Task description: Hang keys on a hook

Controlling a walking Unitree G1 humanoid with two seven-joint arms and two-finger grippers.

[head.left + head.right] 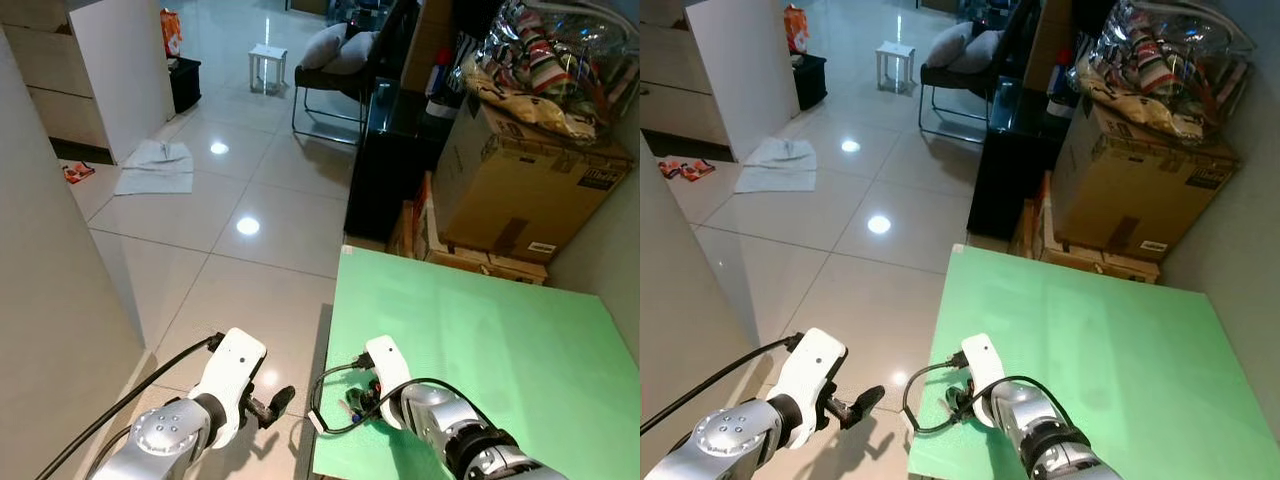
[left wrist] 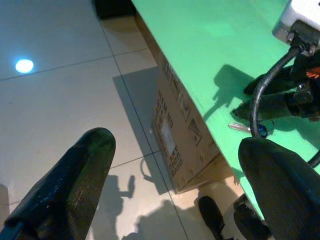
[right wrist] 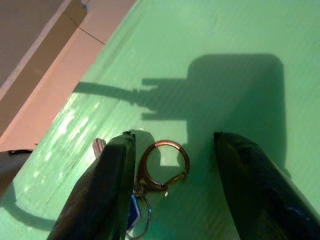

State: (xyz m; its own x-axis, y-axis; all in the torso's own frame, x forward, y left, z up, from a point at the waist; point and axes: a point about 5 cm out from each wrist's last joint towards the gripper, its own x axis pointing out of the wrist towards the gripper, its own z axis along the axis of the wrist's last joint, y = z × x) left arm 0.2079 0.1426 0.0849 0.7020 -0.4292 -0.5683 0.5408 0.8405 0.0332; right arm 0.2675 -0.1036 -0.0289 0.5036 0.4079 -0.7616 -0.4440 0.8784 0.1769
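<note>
Fingers of my right gripper [image 3: 172, 192] stand well apart over the green tabletop [image 1: 500, 340], and between them lie the keys [image 3: 150, 180]: a copper ring flat on the surface, with a blue tag and a key blade partly hidden under one finger [image 3: 107, 195]. From the wrist camera that finger looks just beside the ring, perhaps touching it; I cannot tell which. Nothing is held. In the head views the keys [image 1: 352, 405] are a small dark smudge near the table's near left corner, mostly covered by the arm and its black cable [image 1: 325, 395].

My left gripper [image 2: 175, 175] hangs beside the table over the tiled floor [image 1: 250, 190], fingers spread wide and empty. Its camera catches the table edge, a cardboard box [image 2: 182, 137] beneath it, and the keys [image 2: 250, 129] faintly.
</note>
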